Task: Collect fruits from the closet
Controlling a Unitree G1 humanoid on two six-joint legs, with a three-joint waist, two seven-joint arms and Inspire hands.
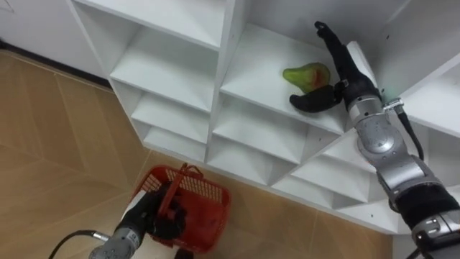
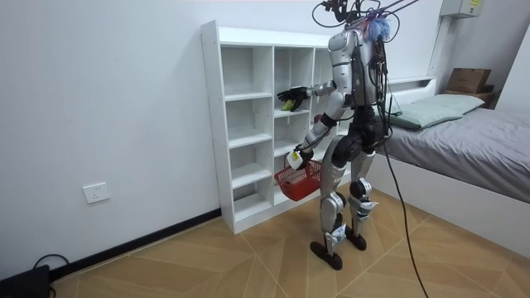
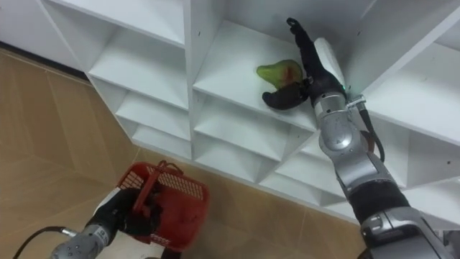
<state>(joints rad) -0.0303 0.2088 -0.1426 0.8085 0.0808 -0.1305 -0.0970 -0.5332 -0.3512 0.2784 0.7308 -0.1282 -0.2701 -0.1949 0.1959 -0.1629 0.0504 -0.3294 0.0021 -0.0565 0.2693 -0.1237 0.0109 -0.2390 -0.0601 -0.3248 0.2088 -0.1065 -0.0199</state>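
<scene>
Right hand [image 1: 343, 75] open beside the green fruit [image 1: 305, 73], gripping nothing; left hand [image 1: 152, 216] clasps the red basket [image 1: 208, 201] by its handle. Careless closing could roll the fruit off its shelf [image 1: 251, 75].

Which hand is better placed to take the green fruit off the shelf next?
Right. The right hand is inside the white shelf compartment, open fingers beside the green, red-blotched pear-shaped fruit. The left hand hangs low, curled round the handle of the red plastic basket.
</scene>
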